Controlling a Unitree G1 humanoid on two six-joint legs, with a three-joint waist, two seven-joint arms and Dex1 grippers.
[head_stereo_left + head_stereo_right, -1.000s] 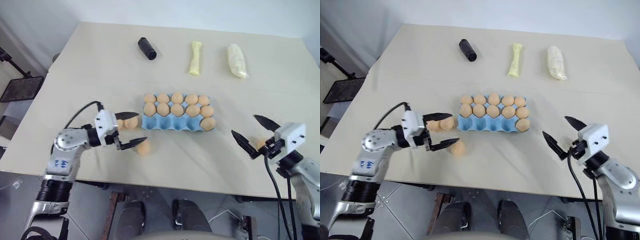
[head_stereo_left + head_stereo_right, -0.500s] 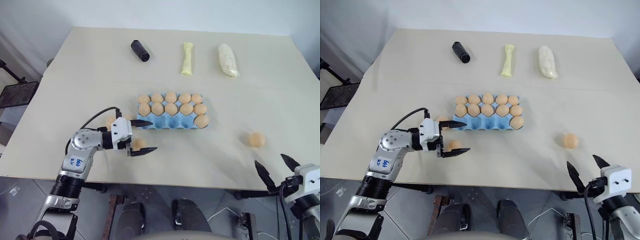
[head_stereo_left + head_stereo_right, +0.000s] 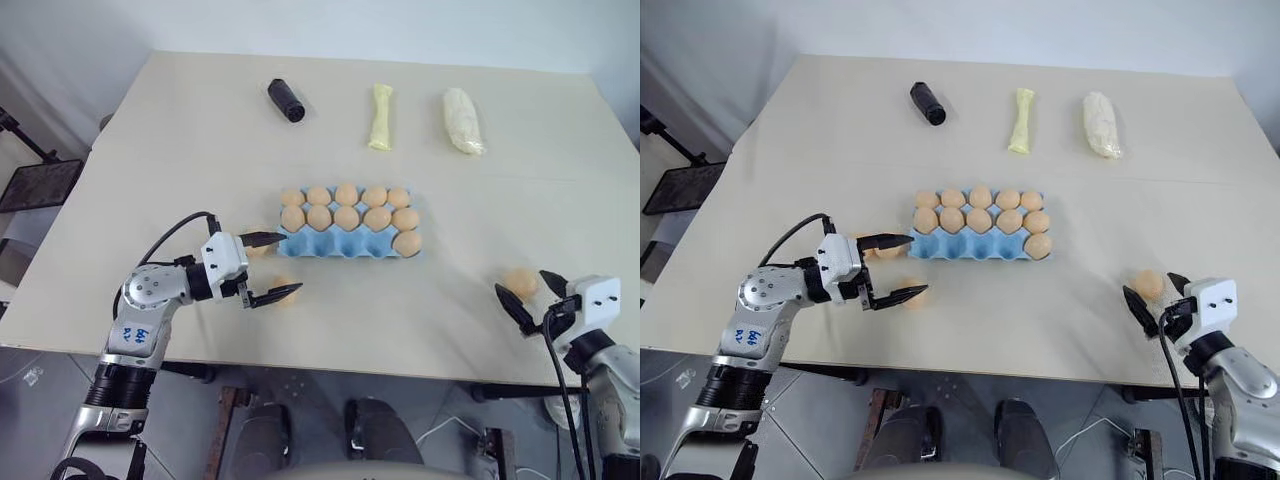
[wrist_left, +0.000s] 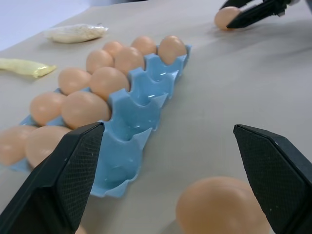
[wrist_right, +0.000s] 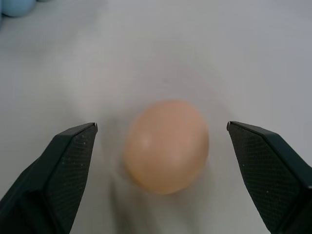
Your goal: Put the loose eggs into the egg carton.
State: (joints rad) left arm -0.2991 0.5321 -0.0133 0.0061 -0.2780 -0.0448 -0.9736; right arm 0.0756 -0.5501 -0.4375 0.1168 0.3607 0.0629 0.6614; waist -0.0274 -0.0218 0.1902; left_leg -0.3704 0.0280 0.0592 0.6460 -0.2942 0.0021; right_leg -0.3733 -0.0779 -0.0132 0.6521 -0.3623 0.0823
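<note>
Mostly smooth tan-orange eggs point(image 5: 166, 146), blue carton point(image 3: 345, 243)

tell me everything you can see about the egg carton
The egg carton is a light blue moulded tray, looking like thin plastic or pulp, with three rows of five cups. It lies flat near the middle of the table. The two far rows are full of tan-orange eggs. The near row holds one egg in its right end cup, and its other four cups are empty. The left gripper is open, beside the carton's left end and not touching it.
</note>
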